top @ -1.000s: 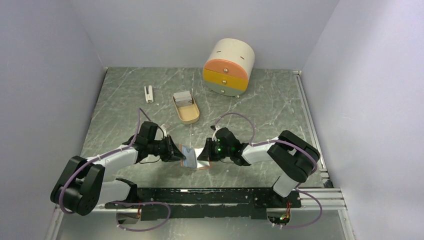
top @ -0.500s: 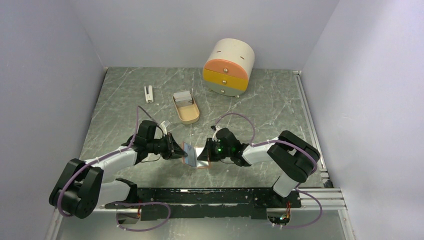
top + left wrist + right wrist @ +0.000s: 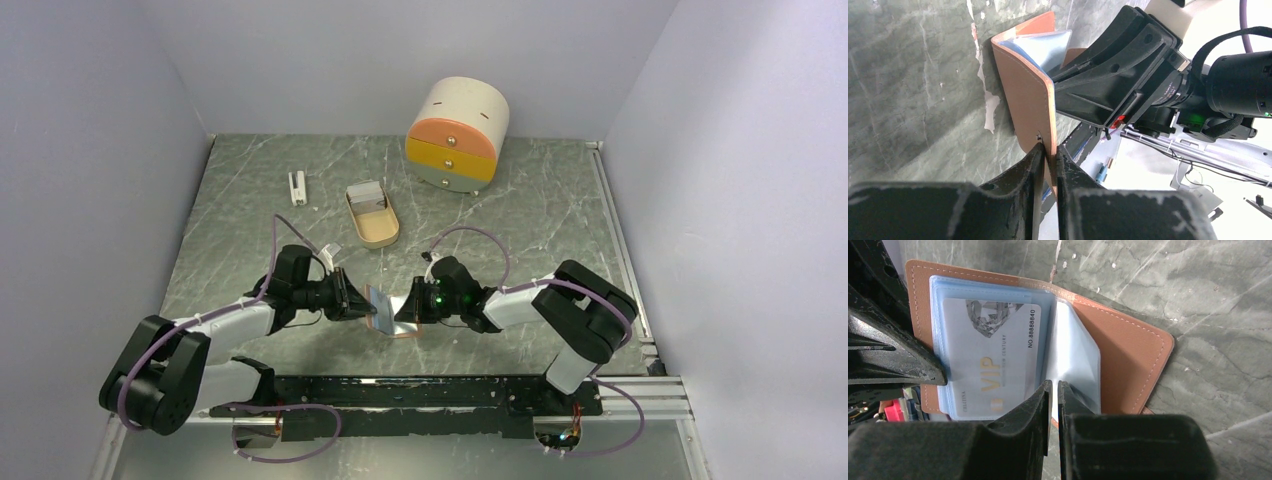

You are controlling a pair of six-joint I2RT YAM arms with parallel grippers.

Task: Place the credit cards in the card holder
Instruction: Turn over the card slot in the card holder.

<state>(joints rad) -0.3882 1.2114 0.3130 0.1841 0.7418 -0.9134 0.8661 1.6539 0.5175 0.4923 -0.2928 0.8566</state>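
1. Top view: the card holder [image 3: 395, 318] stands open on the table [image 3: 520, 220], near its front middle.
2. Left wrist: the left gripper [image 3: 1049, 150] pinches the holder's salmon cover edge.
3. Right wrist: the right gripper [image 3: 1054, 390] is clamped on a clear inner pocket; a VIP credit card [image 3: 990, 357] sits in the neighbouring pocket.

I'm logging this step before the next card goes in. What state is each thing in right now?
card holder: open, held between both grippers.
VIP card: inside a clear pocket.
left gripper: shut on the card holder's cover edge.
right gripper: shut on a clear pocket leaf.
drawer box: drawers shut.
oval tray: holds something flat and grey.
white block: upright.
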